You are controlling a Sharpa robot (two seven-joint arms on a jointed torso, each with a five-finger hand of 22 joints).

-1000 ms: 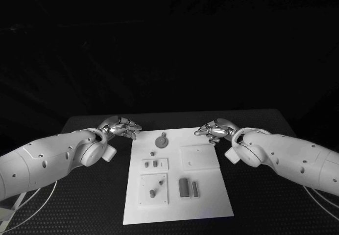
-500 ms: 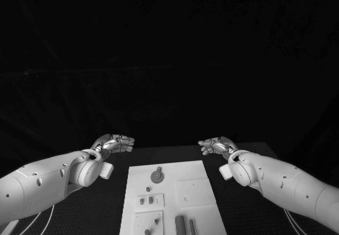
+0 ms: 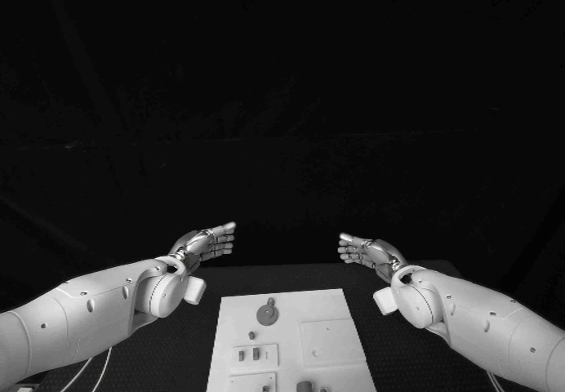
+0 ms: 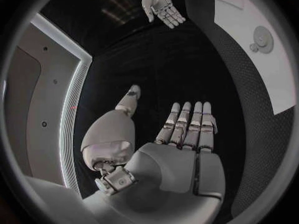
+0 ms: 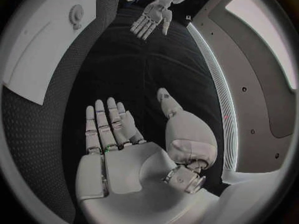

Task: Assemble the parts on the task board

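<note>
The white task board (image 3: 239,317) lies in the middle of the table, with a round grey part (image 3: 269,314) near its far end and small parts (image 3: 250,355) in a raised block closer to me. My left hand (image 3: 207,242) hovers past the board's far left corner, fingers straight and apart, holding nothing. My right hand (image 3: 367,250) mirrors it past the far right corner, also flat and empty. The left wrist view shows my left hand (image 4: 184,134), the right hand (image 4: 161,7) and the board (image 4: 249,15). The right wrist view shows my right hand (image 5: 115,134), the left hand (image 5: 149,20) and the board (image 5: 37,50).
The black table (image 3: 389,282) reaches a little beyond the board's far end, with dark space behind it. A white raised square plate (image 3: 325,339) sits on the board's right side. Both forearms flank the board.
Both hands went from curled fists to flat, spread fingers and now reach further past the board's far end. The head camera has tilted up, so the board sits lower in the picture.
</note>
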